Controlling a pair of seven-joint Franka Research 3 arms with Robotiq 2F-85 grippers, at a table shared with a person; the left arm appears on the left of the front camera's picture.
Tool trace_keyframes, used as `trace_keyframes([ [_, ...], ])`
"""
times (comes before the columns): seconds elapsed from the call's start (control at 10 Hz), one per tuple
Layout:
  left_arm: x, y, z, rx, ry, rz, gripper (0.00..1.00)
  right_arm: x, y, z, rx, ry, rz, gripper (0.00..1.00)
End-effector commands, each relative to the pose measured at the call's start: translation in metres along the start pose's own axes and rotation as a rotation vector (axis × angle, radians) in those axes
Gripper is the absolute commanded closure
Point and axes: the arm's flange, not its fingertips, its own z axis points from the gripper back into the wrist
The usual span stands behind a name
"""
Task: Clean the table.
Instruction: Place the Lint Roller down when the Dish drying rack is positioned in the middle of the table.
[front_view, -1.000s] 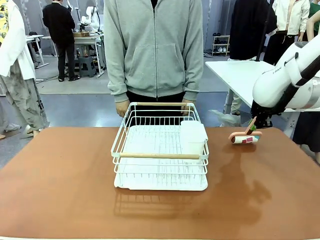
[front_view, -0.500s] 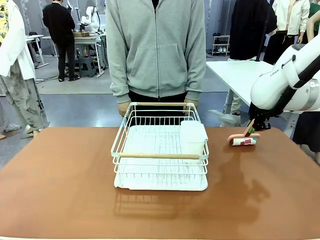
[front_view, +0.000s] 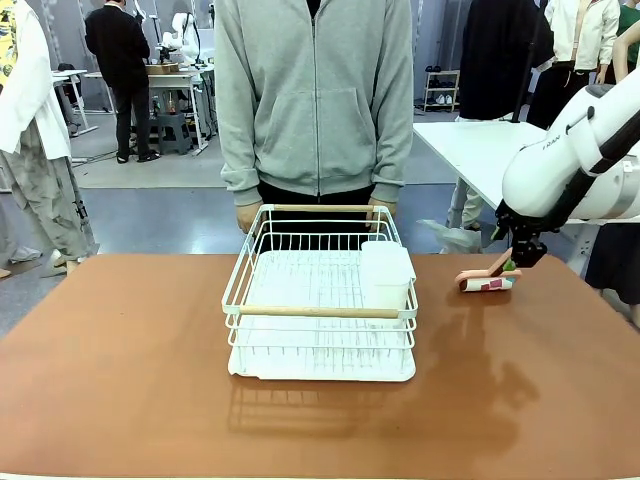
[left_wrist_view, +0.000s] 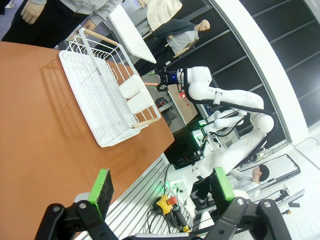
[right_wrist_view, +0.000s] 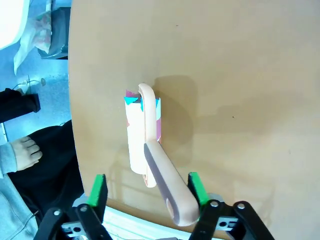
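Note:
A pink-handled lint roller (front_view: 487, 281) with a patterned roll lies on the reddish-brown table (front_view: 120, 380) near its far right edge. My right gripper (front_view: 510, 262) hovers just above the handle's end. In the right wrist view the roller (right_wrist_view: 142, 135) rests on the table (right_wrist_view: 240, 75), and its handle runs back between the spread green pads (right_wrist_view: 97, 190) of my right gripper (right_wrist_view: 147, 190), which is open and not squeezing it. My left gripper (left_wrist_view: 160, 192) hangs open over the table's near edge (left_wrist_view: 30, 125) with nothing between its pads.
A white wire dish rack (front_view: 320, 300) with a white container (front_view: 385, 272) in it stands mid-table. A person in a grey hoodie stands at the far side, with a hand (front_view: 245, 215) by the rack's far rim. A white-topped table (front_view: 470, 145) is behind on the right.
My right gripper's jaws have spread apart off the roller's handle. The roller has settled lower on the table.

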Motion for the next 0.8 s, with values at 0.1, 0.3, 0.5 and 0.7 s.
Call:
trace_keyframes([
  [0.1,-0.002,-0.002,0.002,-0.009,-0.004,-0.006,0.0,-0.012,-0.011,0.034,-0.029,-0.01,-0.024,0.0],
  [0.3,-0.002,-0.002,0.002,-0.009,-0.004,-0.006,0.0,-0.016,-0.014,0.053,-0.04,-0.018,-0.004,0.0],
  [0.5,-0.002,-0.002,0.002,-0.009,-0.004,-0.006,0.0,-0.017,-0.012,0.053,-0.044,-0.012,-0.021,0.0],
  [0.7,-0.002,-0.002,0.002,-0.009,-0.004,-0.006,0.0,-0.018,-0.009,0.049,-0.058,-0.012,-0.025,0.0],
])
